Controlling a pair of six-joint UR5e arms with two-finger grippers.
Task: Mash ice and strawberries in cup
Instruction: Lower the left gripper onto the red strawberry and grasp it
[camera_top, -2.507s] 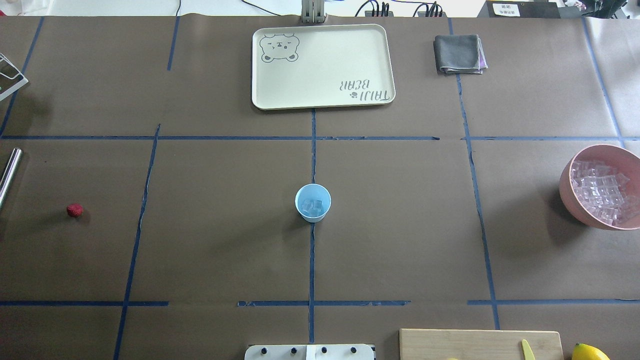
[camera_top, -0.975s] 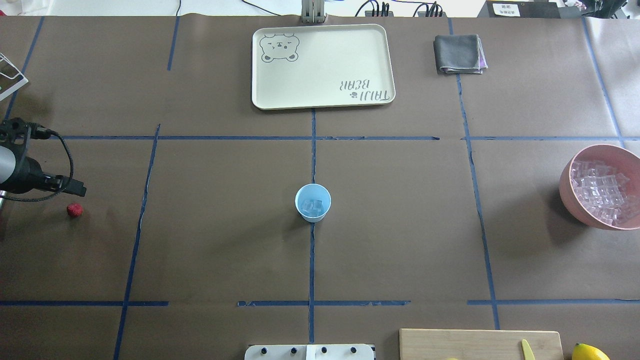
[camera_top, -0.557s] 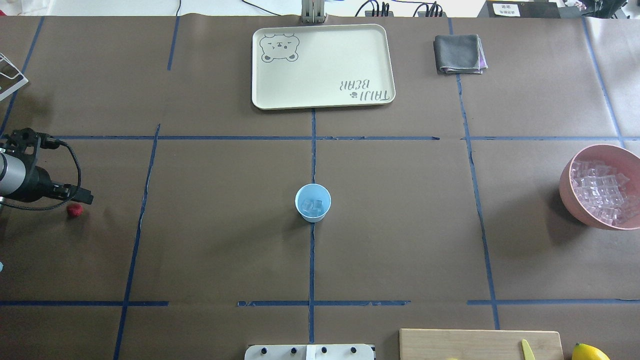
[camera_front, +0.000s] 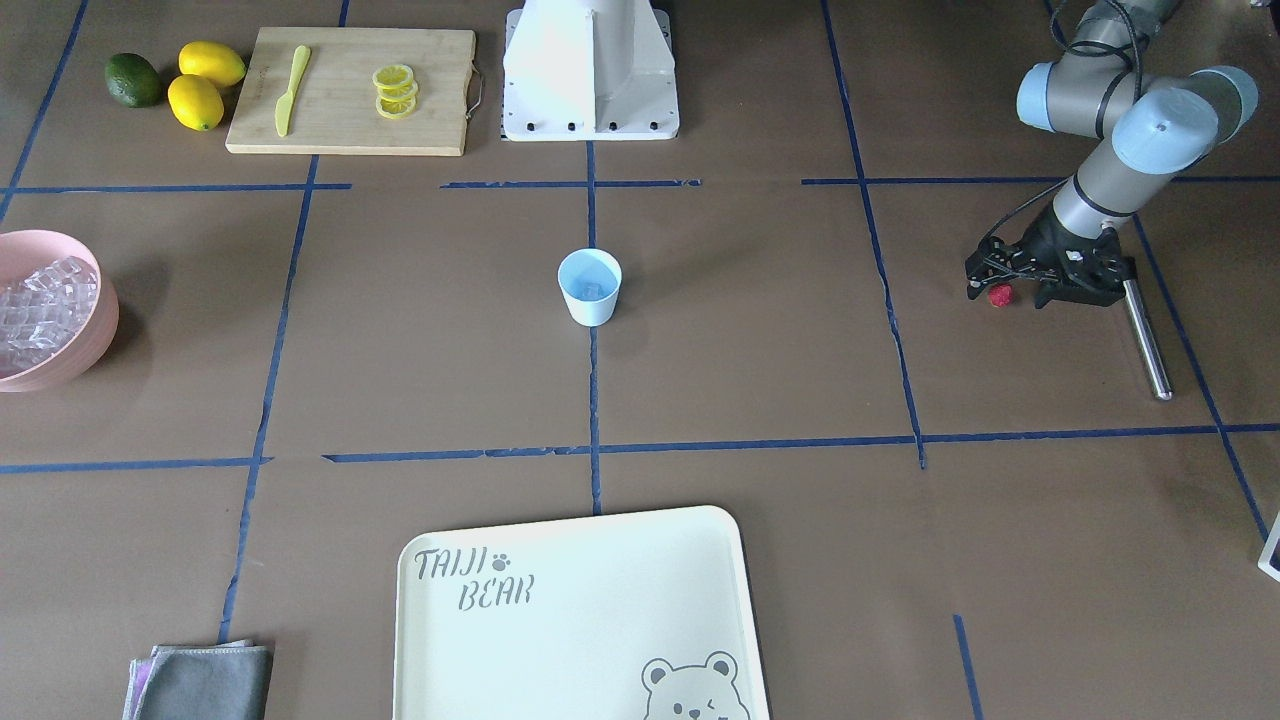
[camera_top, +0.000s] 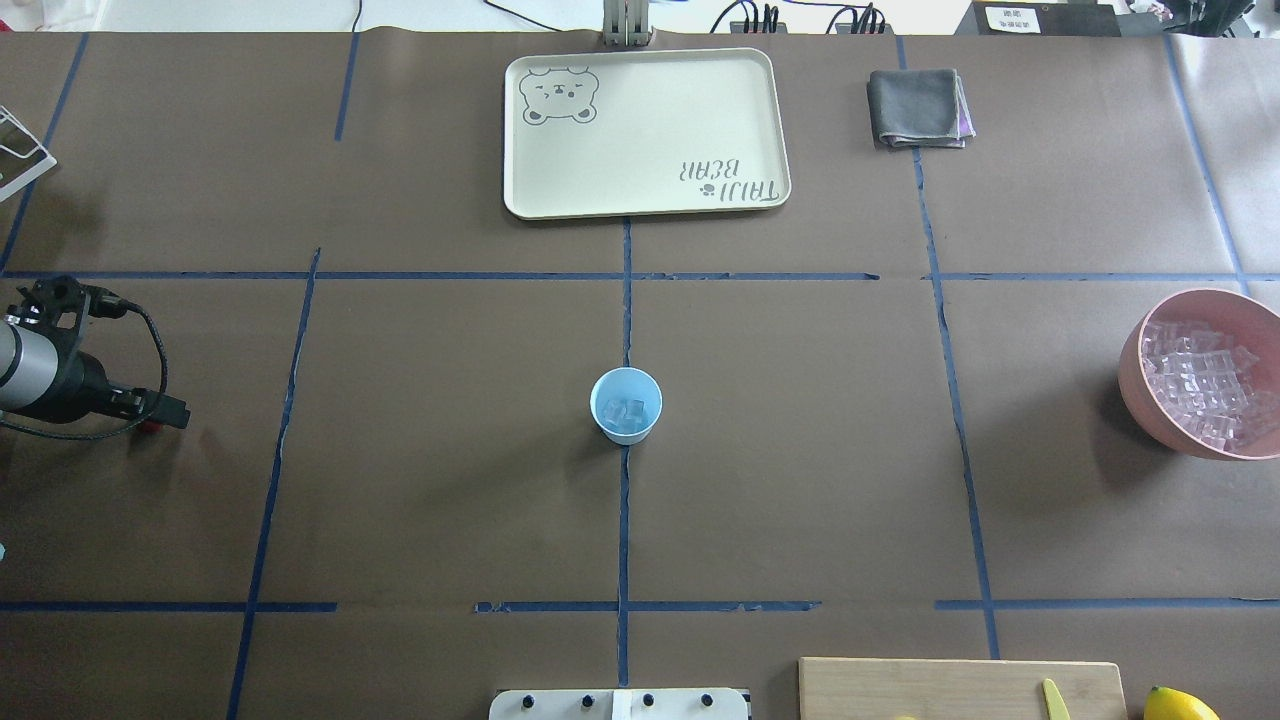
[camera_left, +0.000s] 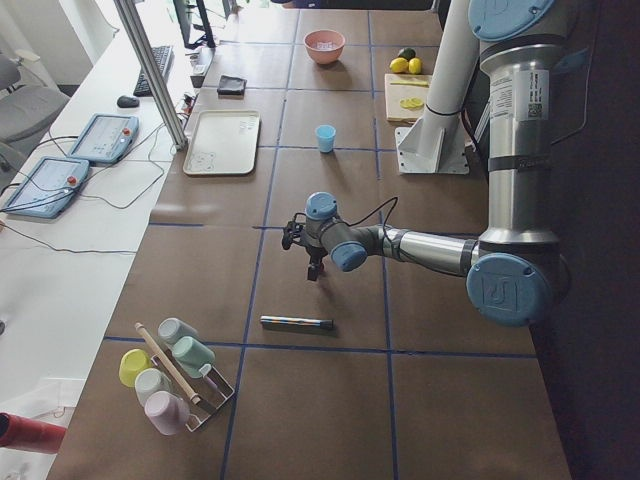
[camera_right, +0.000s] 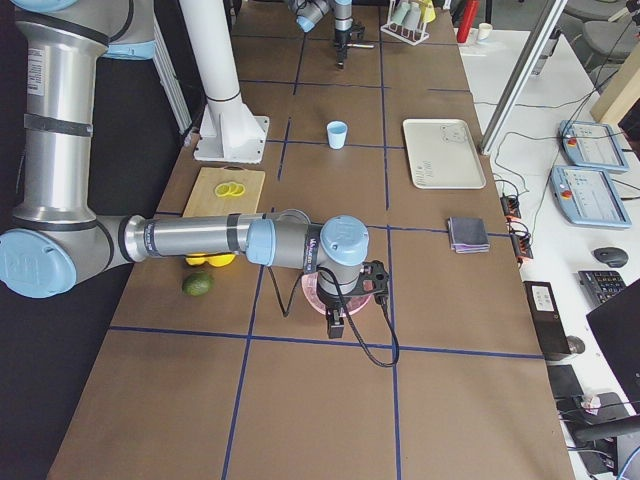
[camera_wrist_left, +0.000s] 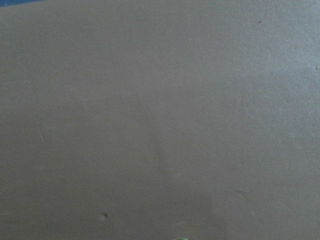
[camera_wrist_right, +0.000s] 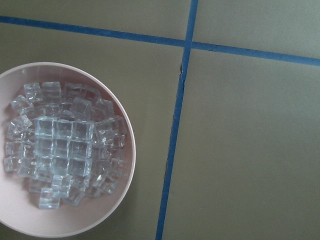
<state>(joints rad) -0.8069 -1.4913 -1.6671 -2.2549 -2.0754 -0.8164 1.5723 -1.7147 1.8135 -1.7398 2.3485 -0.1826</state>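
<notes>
The light blue cup (camera_top: 626, 405) stands upright at the table's middle with a few clear ice cubes (camera_top: 624, 414) in it. More ice (camera_wrist_right: 65, 150) fills the pink bowl (camera_top: 1140, 390) at the right edge. The red strawberry (camera_front: 999, 295) lies on the table at the far left. My left gripper (camera_front: 1008, 290) is low over it, open, fingers on either side; from overhead the gripper (camera_top: 152, 416) nearly hides it. My right gripper (camera_right: 335, 325) hangs above the pink bowl and is open.
A metal rod (camera_front: 1145, 340) lies just beside the left gripper. A cream tray (camera_top: 645, 130) and folded grey cloth (camera_top: 918, 108) sit at the far side. A cutting board (camera_front: 350, 90) with lemon slices, a knife, lemons and a lime is near the base.
The left arm came in from the left edge and moved toward the near side, down over the strawberry, which it now mostly covers from overhead. The cup and bowl have not moved.
</notes>
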